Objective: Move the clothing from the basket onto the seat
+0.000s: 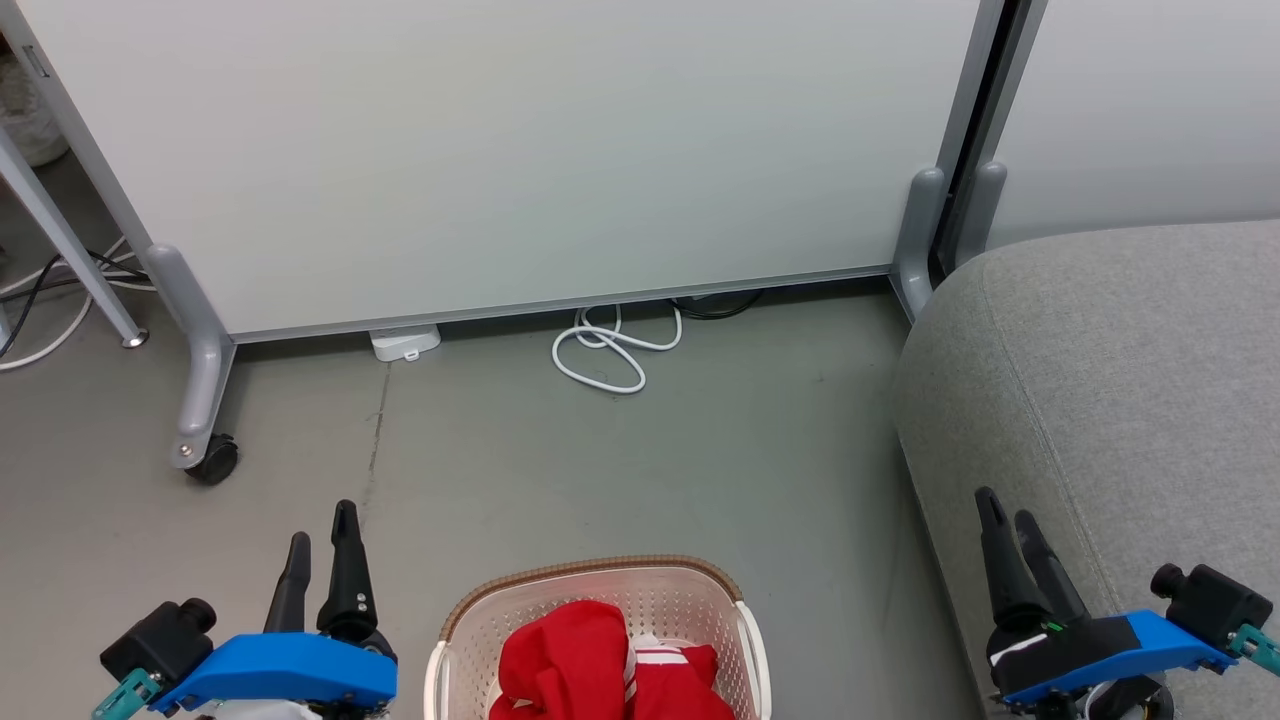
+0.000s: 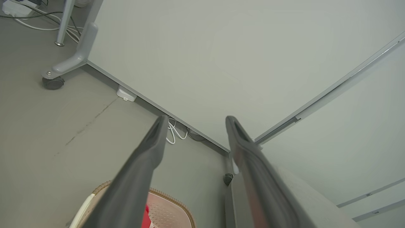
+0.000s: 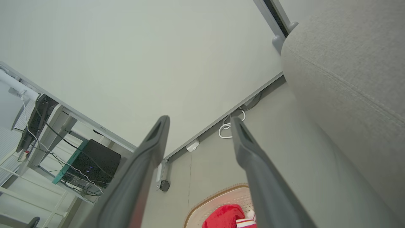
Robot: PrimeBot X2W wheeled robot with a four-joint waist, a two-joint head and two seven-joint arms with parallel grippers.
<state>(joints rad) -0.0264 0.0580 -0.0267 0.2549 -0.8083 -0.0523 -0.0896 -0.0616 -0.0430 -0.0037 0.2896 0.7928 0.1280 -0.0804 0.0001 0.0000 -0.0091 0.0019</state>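
Lying bunched inside the cream-white perforated plastic laundry basket with the brown woven-look rim [image 1: 590, 568], the soft red fabric clothing [image 1: 565, 650] is being shown at the bottom centre of the head view, between the two hands and nearer the robot than their fingertips. The plain red garment is being seen on the heap's left and the red-and-white striped garment [image 1: 672, 672] on its right, touching it. No clear long axis is being offered by the crumpled pile.

The left hand [image 1: 321, 525] is being held just beside the basket's left wall. Its fingers are spread wide with nothing between them, pointing forward at the pale partition panel [image 1: 520, 150], not at the load. The right hand [image 1: 1003, 507] is likewise being held spread and empty, well apart from the basket, at the near edge of the large grey fabric-upholstered sofa seat [image 1: 1130, 380]. The seat is being seen to the basket's right, across a strip of grey floor [image 1: 600, 450].

Judged from this, the left hand is being placed nearer the clothing, and a turn inward and down into the basket is being called for. The carry is then being pointed rightward. Nothing is yet being rested on the seat.
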